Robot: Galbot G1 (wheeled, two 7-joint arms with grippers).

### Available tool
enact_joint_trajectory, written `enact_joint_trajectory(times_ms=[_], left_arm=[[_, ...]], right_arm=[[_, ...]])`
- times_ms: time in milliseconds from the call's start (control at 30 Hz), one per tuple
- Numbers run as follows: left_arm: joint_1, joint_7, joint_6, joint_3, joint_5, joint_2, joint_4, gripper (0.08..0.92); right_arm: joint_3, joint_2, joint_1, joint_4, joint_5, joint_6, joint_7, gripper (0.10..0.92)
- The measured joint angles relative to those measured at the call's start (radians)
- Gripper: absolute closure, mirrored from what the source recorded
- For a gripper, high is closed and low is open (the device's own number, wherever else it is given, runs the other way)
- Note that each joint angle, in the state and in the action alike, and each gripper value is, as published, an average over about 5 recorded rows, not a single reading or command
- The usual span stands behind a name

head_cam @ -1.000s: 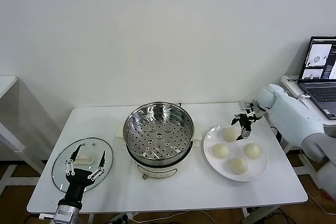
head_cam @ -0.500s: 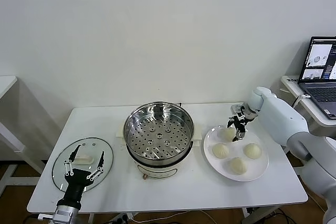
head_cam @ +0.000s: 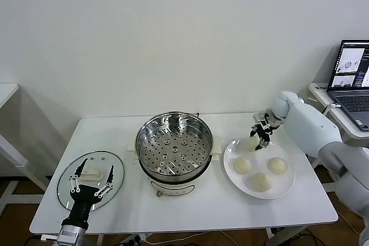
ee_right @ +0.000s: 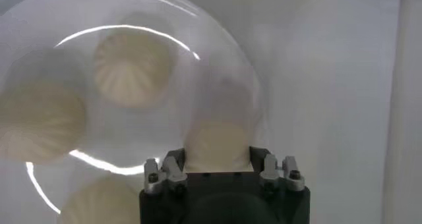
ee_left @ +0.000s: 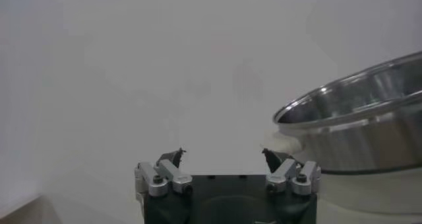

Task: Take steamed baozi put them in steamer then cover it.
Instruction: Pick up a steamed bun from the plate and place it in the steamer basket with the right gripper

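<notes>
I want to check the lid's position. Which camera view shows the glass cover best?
The head view: the cover lies flat on the table's left part, behind the left end effector. Neither wrist view shows it.

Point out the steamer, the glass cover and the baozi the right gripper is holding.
steamer (head_cam: 173, 147): head view, on the perforated tray inside the pot.
cover (head_cam: 64, 182): head view, on the bare glass near its left rim.
baozi (head_cam: 253, 142): head view, on the bun's pale side, between the fingers of the right gripper (head_cam: 260, 137).

The white worktop (head_cam: 190, 205) carries the cover (head_cam: 90, 178) at its left, the steamer (head_cam: 174, 151) centrally, and a white plate (head_cam: 282, 186) at its right.
</notes>
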Motion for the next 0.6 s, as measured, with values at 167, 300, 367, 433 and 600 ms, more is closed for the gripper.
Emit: enact_joint_trajectory(times_ms=[167,300,367,433,600], left_arm=[[-0.005,0.0,-0.001,0.002,-0.001,-0.002,-0.001,0.177],[-0.002,-0.001,-0.003,0.003,-0.002,-0.002,-0.008,0.177],[0.001,-0.001,-0.005,0.002,-0.002,-0.002,-0.011,0.177],[0.005,-0.001,-0.007,0.001,-0.002,-0.003,-0.015,0.177],[0.011,-0.002,-0.011,-0.001,-0.001,-0.005,-0.022,0.177]], right_arm=[[-0.074,0.002,0.099,0.111,0.074,0.079,-0.019,0.344],[-0.125,0.025,0.178,0.195,0.109,0.157,-0.037,0.332],[-0.145,0.045,0.215,0.231,0.117,0.199,-0.047,0.33],[-0.165,0.069,0.247,0.261,0.12,0.239,-0.057,0.33],[-0.204,0.138,0.293,0.304,0.115,0.326,-0.075,0.33]])
